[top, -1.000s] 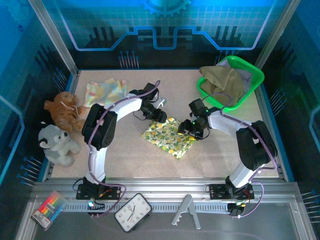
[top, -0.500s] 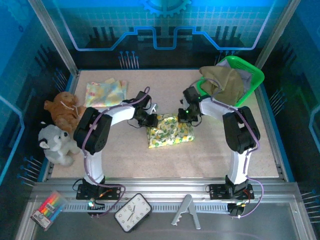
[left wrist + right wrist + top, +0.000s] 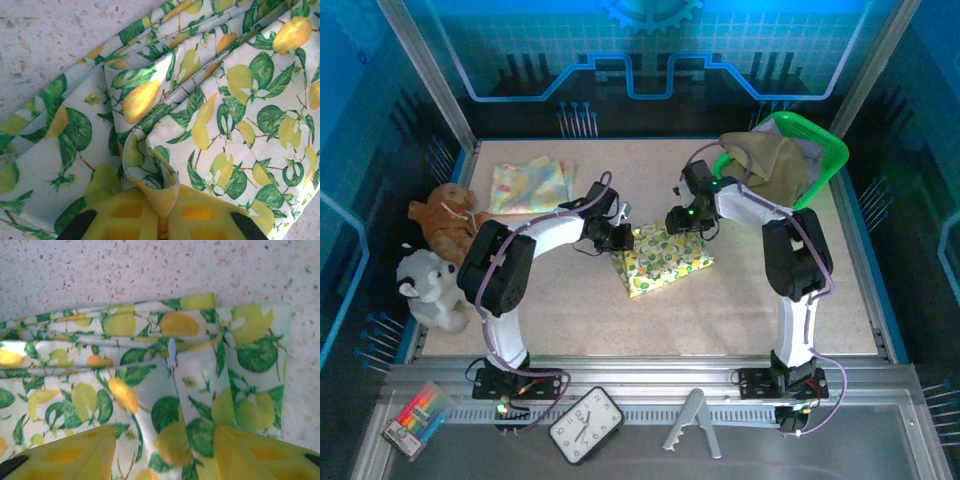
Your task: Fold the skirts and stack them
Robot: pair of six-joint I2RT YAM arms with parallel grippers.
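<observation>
**A:** Looking at the middle of the speckled beige tabletop (image 3: 570,320), what is lying there?

**B:** The lemon-print pale yellow-green cloth skirt (image 3: 670,265) is lying there, folded into a rough rectangle and resting flat.

**A:** What is the left end effector (image 3: 620,238) doing?

**B:** It is sitting at the skirt's 10 o'clock corner. Its yellow fingers (image 3: 125,215) are pressing together, clamping a raised pleat of the print.

**A:** And the right end effector (image 3: 682,222)?

**B:** It is hovering at the skirt's 12 o'clock edge. Its fingers (image 3: 75,455) are standing apart, with flat layered cloth and a small pale tab (image 3: 171,354) showing between them. I cannot tell whether they are touching the cloth.

**A:** Where is the other clothing sitting?

**B:** A plain olive-khaki cloth skirt (image 3: 770,160) is spilling over the green plastic basket (image 3: 840,150) at the tabletop's 2 o'clock corner. A folded pastel patterned cloth (image 3: 530,185) is lying at 10 o'clock. A brown plush toy (image 3: 445,215) and a grey-white plush toy (image 3: 432,285) are sitting at the 9 o'clock edge.
</observation>
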